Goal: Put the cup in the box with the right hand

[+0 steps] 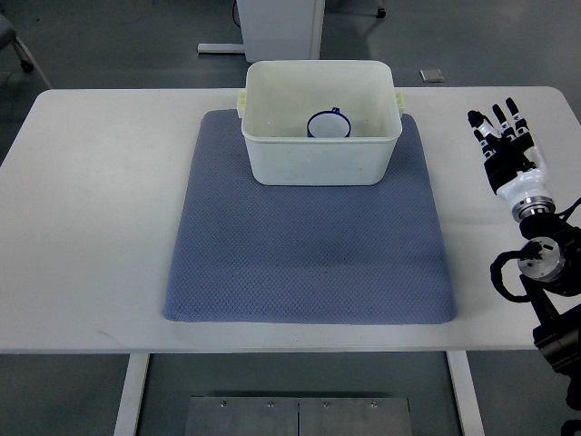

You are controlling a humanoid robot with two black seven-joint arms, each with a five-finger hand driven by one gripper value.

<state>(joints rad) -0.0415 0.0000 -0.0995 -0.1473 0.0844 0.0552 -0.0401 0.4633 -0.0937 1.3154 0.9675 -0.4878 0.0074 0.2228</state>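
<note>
A white cup with a dark blue rim (329, 124) is sitting upright inside a cream plastic box (320, 154), toward the far wall and a little right of the middle of the box's floor, its small handle pointing away toward the far side. The box is standing on the far edge of a blue-grey textured mat (309, 245), which is lying flat across the middle of a white table (82, 227); the box's two rim tabs are jutting out at the middle of its left and right sides.

The robot's right hand (508, 150) is hovering over the bare table at the right, well apart from the box and just beyond the mat's right edge. Its black-and-white fingers (497, 121) are stretching out straight and slightly fanned, pointing away from the robot and gripping nothing. The wrist and the black forearm (545, 272) behind it, with looping cables, are reaching in from the lower right corner.

Beyond the table, a white cabinet base (277, 27) is standing on the grey floor.
</note>
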